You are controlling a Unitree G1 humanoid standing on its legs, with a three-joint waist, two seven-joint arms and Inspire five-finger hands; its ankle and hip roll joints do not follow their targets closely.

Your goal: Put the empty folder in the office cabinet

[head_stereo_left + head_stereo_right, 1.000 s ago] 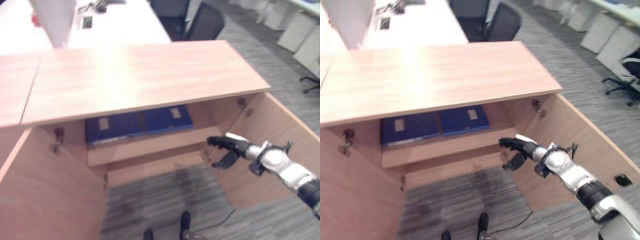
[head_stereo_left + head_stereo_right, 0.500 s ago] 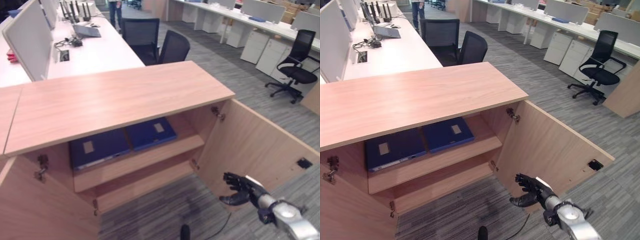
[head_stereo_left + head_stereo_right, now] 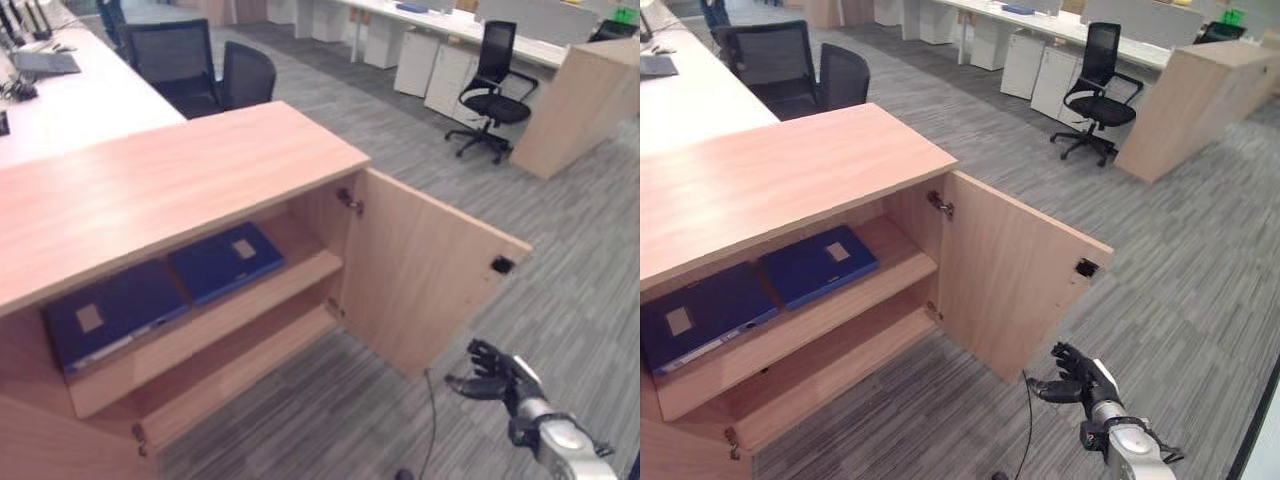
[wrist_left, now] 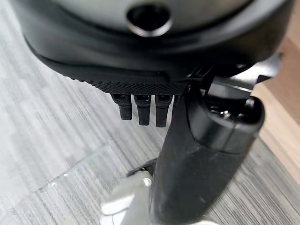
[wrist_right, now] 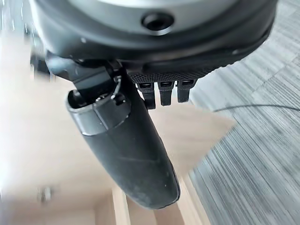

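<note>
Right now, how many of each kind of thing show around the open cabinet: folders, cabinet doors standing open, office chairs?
Blue folders on the upper shelf: 2
Open cabinet doors in view: 2
Office chairs: 3
Total: 7

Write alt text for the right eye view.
An open wooden cabinet holds two blue folders lying flat on its upper shelf. The right robot hand, holding nothing, hovers over grey carpet below the open door.
</note>
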